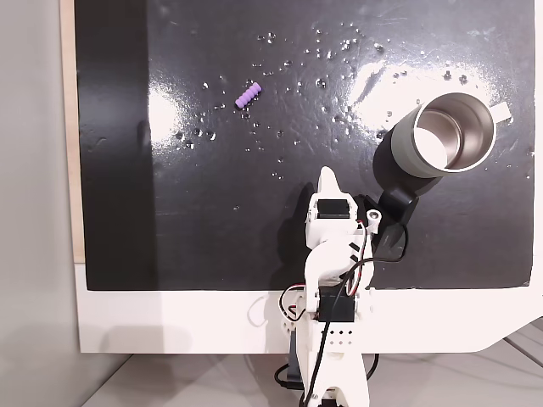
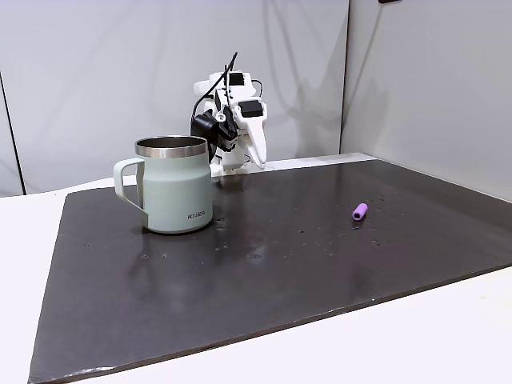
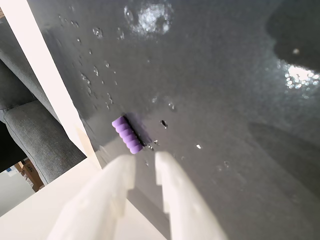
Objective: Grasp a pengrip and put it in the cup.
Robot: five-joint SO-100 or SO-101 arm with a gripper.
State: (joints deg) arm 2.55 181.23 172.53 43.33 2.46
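Pengrip (image 1: 249,95): one, purple, ribbed rubbery cylinder, lying flat on glossy dark mat (image 1: 212,212) w/ water droplets, well apart from cup (image 1: 445,134). In the top-down fixed view its long axis runs diagonal, lower-left to upper-right. One cup, matte grey, shiny steel inside, upright. Claw (image 3: 145,162) white plastic, fingers slightly apart, holding nothing, just short of pengrip in wrist view.

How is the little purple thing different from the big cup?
The pengrip is tiny and purple; the cup is far bigger and grey with a shiny inside. The pengrip lies on its side; the cup stands upright. The pengrip is ribbed; the cup is smooth, with a handle. Both are roughly cylinders resting on the dark mat.
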